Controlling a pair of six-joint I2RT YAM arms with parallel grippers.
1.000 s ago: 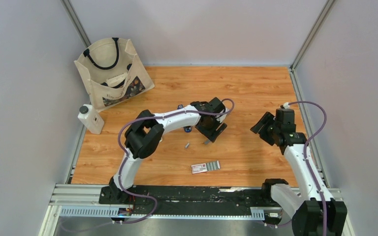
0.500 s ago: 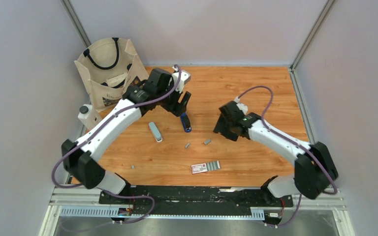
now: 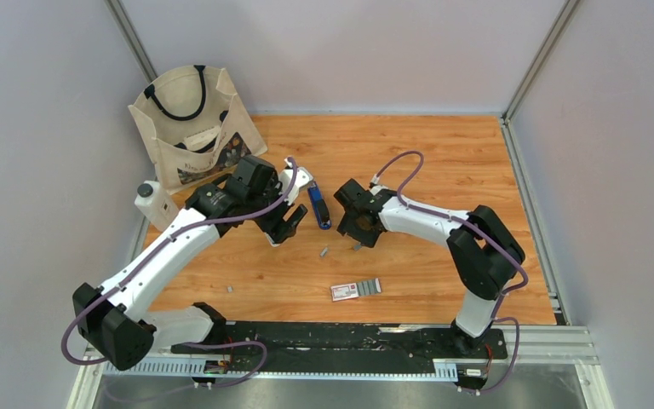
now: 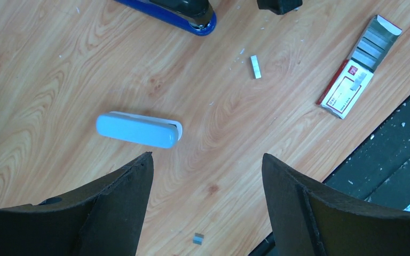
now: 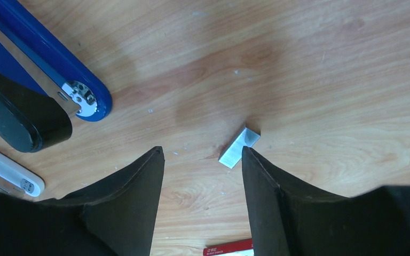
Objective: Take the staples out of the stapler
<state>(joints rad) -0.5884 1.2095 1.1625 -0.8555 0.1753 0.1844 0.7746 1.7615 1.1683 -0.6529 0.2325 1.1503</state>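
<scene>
Seen from above, your left pincer (image 3: 289, 223) hung over the wooden surface (image 3: 443, 153) just left of the blue-and-black stapler (image 3: 318, 209), and your right pincer (image 3: 358, 234) stood just right of it. One short silvery-grey staple strip (image 3: 357, 246) lay at the right pincer's tips. A second staple strip (image 3: 324, 251) lay near it, on the near side of the stapler. Nearer to you sat the small red-and-white cardboard box (image 3: 343, 292).

In the left wrist view, that pincer (image 4: 207, 160) was spread wide and held nothing. A pale blue oblong plastic piece (image 4: 139, 129) lay flat just beyond its tips. The second staple strip (image 4: 255, 66) lay farther on, and a tiny staple fragment (image 4: 198, 238) lay between the fingers.

In the right wrist view, the pincer (image 5: 202, 154) was open and empty. The staple strip (image 5: 239, 146) lay flat and slanted, just beside the right fingertip (image 5: 248, 157). The stapler (image 5: 58, 69) lay closed to the left. You could not tell whether any staples remained in its black magazine.

I judge these strips very light, stiff and slick, and liable to snap where the staples join. They sat flush on the surface, so you would best pinch one across its narrow width at mid-length, closing gently.
</scene>
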